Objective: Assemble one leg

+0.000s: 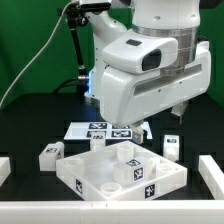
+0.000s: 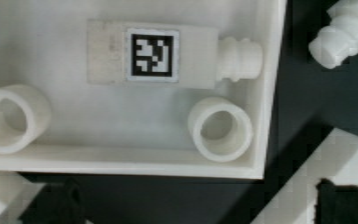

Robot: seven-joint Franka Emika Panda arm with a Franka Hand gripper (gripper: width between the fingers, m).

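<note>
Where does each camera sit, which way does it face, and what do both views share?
Exterior view: off the arm, facing it, looking slightly down at the slab, a leg and the marker board; the arm fills the top.
Wrist view: on the wrist, looking down close on the slab; the gripper's two fingertips show at the bottom edge.
Shared: the slab.

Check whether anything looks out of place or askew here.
One small chunky white plastic leg with a square tag lies on its side on the large white square slab, beside a ring-shaped socket, not standing in it. Nothing looks damaged.
</note>
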